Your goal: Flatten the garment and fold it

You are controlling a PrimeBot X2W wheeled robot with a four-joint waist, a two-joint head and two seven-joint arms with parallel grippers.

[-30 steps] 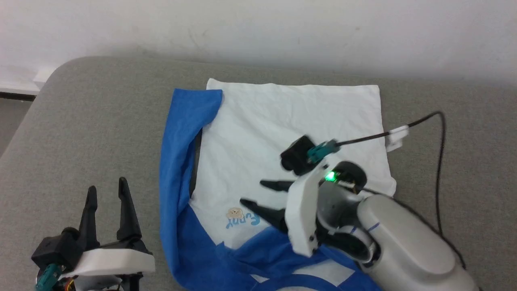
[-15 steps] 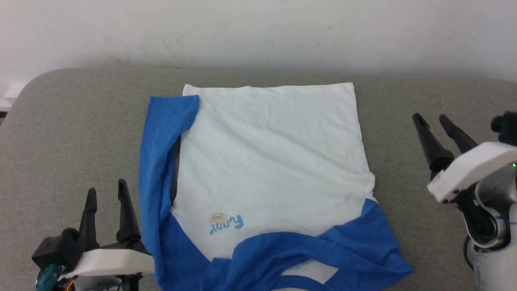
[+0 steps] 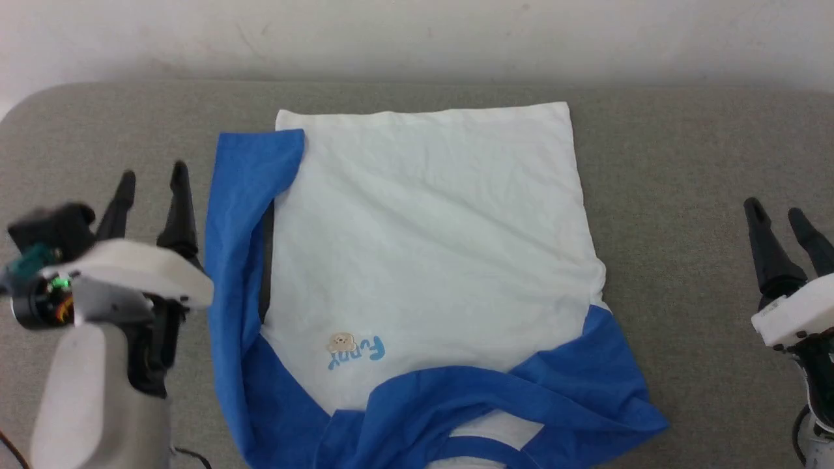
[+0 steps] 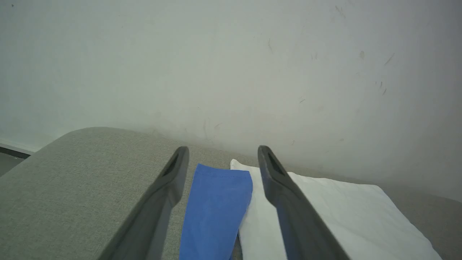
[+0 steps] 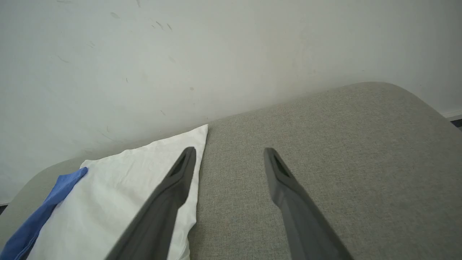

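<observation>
garment [image 3: 430,260] lies spread on the grey cushion [image 3: 684,163], hem at the far side close to the pale wall [image 3: 417,32], collar at the near side. its white body is mostly flat, with light creases. 1 blue sleeve [image 3: 241,215] is folded in along the left edge as a long strip running near to far, and its end laps over the far-left corner of the white body. a dark shadow line shows between this strip and the body. the blue shoulders and collar [image 3: 482,449] bunch along the near edge, and more blue cloth lies rumpled at the near right. the small "funny" print [image 3: 357,350] sits on the near-left part of the body, upside down in the head view.

the left gripper [image 3: 153,174] is just left of the folded sleeve, its 2 dark fingers pointing far, jaws apart with nothing between them. the left wrist view has this gripper [image 4: 223,150] with the sleeve end [image 4: 216,206] lying beyond the gap, and the white body [image 4: 343,213] to the right of it.

the right gripper [image 3: 774,210] is at the near right, well apart from the garment, jaws spread and empty. seen from the right wrist, this gripper [image 5: 229,150] has bare cushion [image 5: 325,144] between its fingers, and the garment's white edge [image 5: 108,202] lies by the left finger.
</observation>
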